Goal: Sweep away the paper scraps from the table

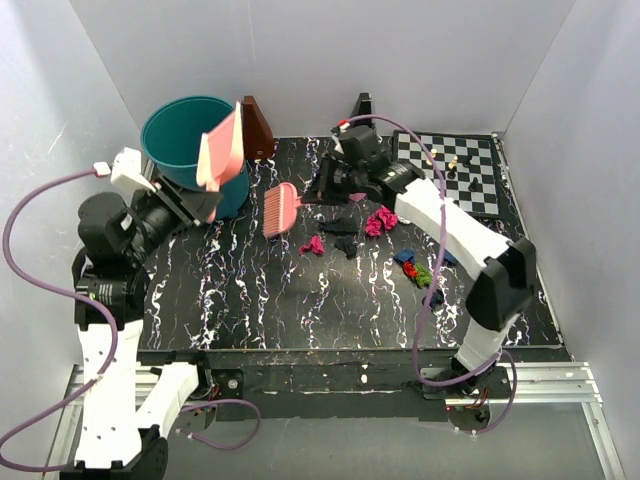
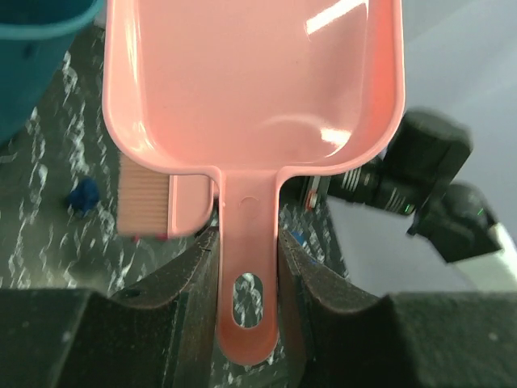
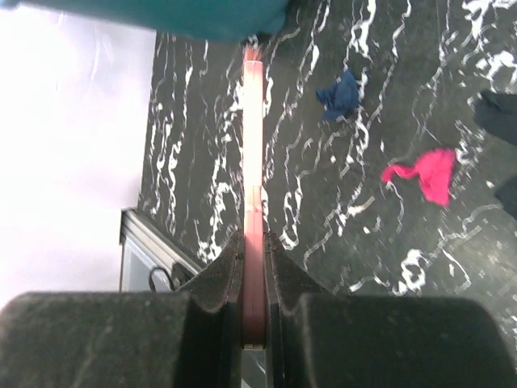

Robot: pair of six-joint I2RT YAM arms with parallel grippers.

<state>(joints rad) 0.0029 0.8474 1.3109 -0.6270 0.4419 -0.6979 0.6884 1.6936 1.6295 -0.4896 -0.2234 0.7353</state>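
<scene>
black table (image 1: 250, 290); left hand (image 2: 248, 260) holds pink dustpan (image 2: 250, 81) over teal bucket (image 1: 180, 130).

- The bucket (image 1: 185, 125) stands far left on the desk (image 1: 250, 300), the dustpan (image 1: 222, 150) above its rim.
- The brush (image 1: 281, 209) is right of it.
- The paper scraps (image 1: 380, 222) lie further right, before the chessboard (image 1: 470, 165).

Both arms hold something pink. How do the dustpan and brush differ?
The dustpan is a smooth open scoop; the brush has a ribbed bristle head. The left gripper holds the dustpan raised, tipped at the teal bucket; the right gripper holds the brush well above the table. Both are pink, each clamped by its handle.
</scene>
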